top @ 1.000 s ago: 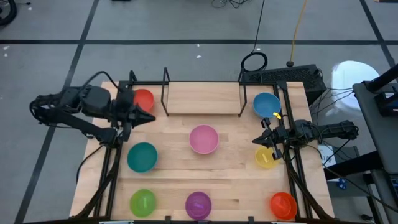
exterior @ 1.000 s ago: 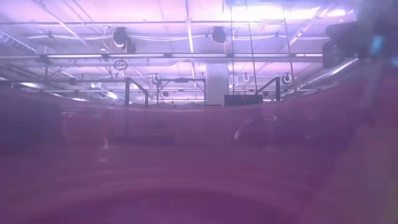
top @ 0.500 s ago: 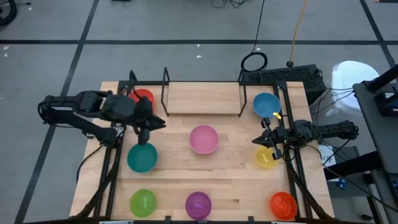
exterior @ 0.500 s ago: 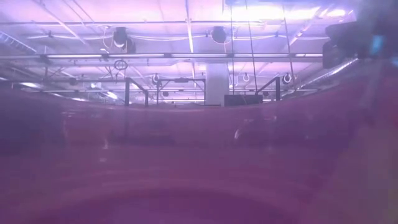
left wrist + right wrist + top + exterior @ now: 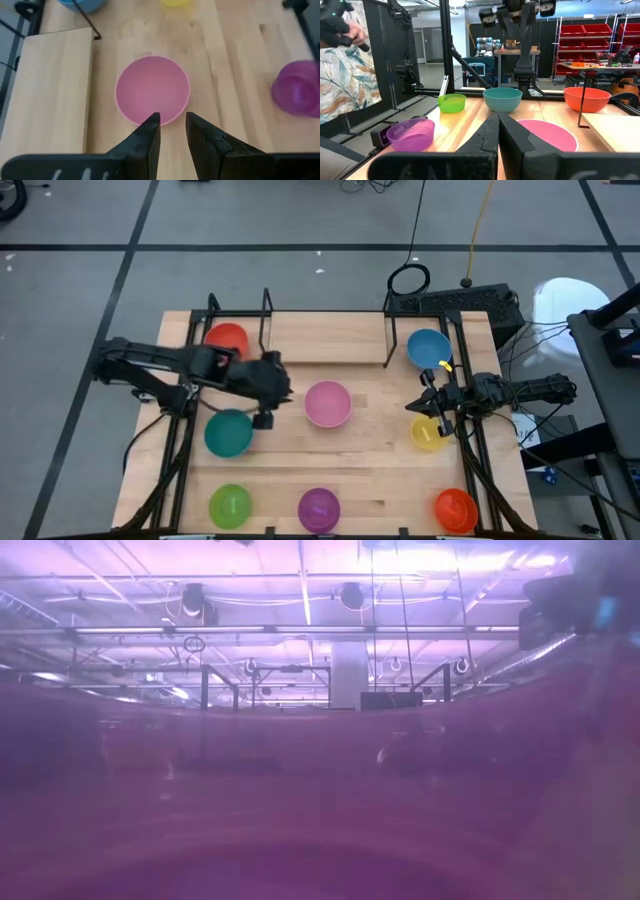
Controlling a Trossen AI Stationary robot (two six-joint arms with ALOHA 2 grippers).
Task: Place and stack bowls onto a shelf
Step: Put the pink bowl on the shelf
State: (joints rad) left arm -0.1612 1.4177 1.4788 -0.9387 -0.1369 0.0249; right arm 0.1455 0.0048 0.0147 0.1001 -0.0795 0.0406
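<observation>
So the pink bowl (image 5: 327, 403) sat mid-worktop (image 5: 380, 470), just in front of the shelf (image 5: 325, 338). It lay right ahead of the left tool (image 5: 172, 125), whose fingers were spread slightly and empty. That arm was clearly nearer, since the right tool (image 5: 428, 403) was pressed together over by the yellow bowl (image 5: 427, 434).
</observation>
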